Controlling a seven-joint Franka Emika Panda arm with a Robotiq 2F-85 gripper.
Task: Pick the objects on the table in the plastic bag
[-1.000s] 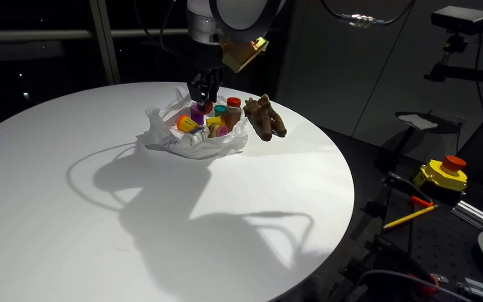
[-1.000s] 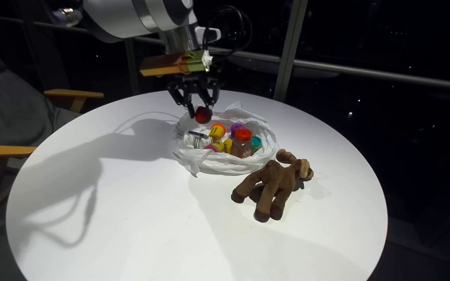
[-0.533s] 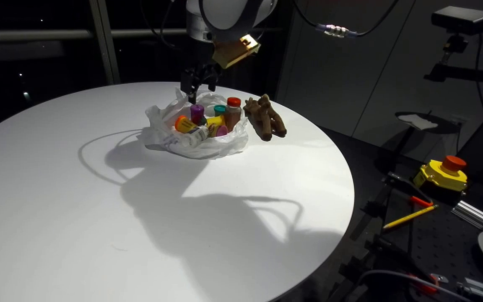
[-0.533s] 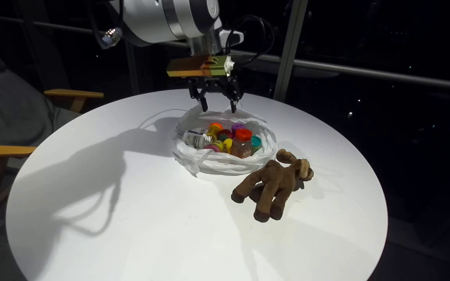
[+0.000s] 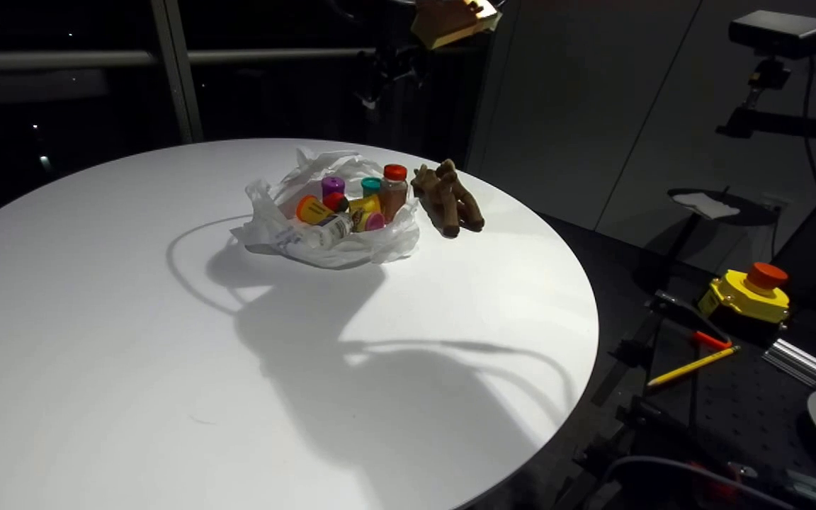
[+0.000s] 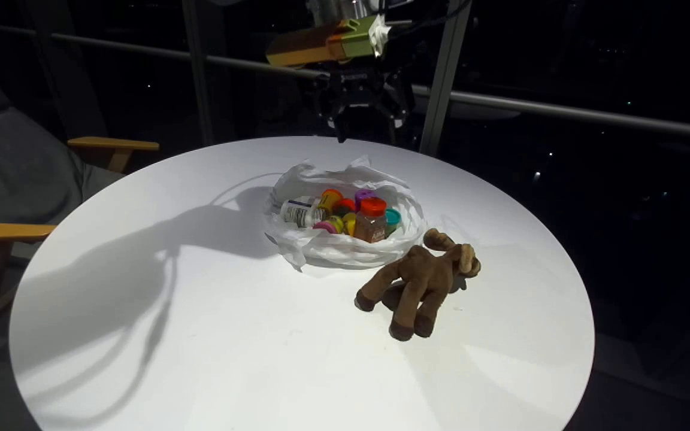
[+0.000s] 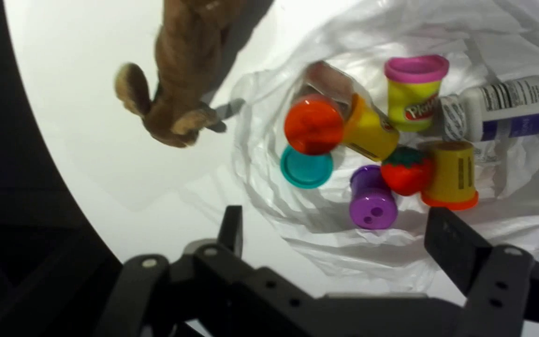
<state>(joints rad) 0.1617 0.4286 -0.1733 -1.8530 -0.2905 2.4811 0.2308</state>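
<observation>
The bag [image 6: 345,254] lies open on the surface [image 6: 231,359]. Inside the bag are a strawberry [image 7: 407,173], a purple tub [image 7: 372,201], a teal-lidded tub [image 7: 307,167], a pink-lidded tub [image 7: 414,96], an orange-lidded tub [image 7: 452,173], a yellow tub [image 7: 372,131], a bottle [image 7: 513,110] on its side and a jar [image 6: 371,224] standing upright. The plush [image 6: 420,278] is outside the bag, just beside it on the surface; whether the two touch I cannot tell. Higher than the bag and well apart from it, the fingers [image 7: 454,245] stand wide.
</observation>
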